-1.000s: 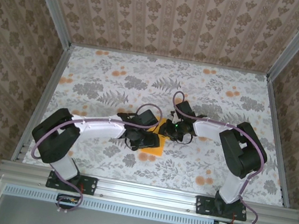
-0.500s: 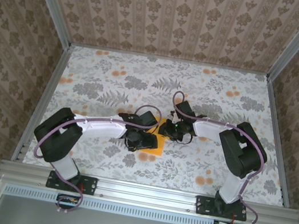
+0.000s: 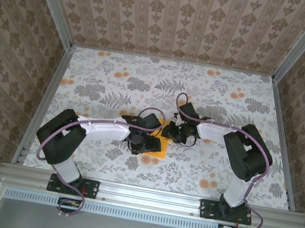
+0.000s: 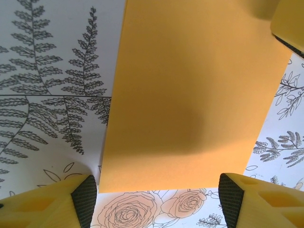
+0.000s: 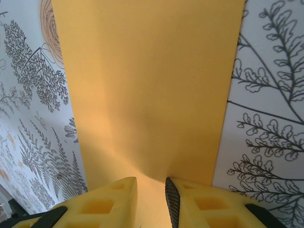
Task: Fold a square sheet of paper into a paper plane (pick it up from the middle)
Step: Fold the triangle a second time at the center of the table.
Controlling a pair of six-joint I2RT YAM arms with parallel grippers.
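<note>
Narrowed right hand [image 5: 151,199] over square sheet of paper [image 5: 152,90], pinching nothing; left hand [image 4: 159,197] hanging wide open over it, gripping nothing.

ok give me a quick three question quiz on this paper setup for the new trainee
1. True or false: the fingers of the left pincer stand wide apart.
2. What is the right pincer doing? A: partly open over the square sheet of paper, holding nothing. B: wide open, holding nothing. C: shut on nothing.
3. Missing word: the sheet's colour is ___.

Key: 1 true; 2 A; 3 orange-yellow.
</note>
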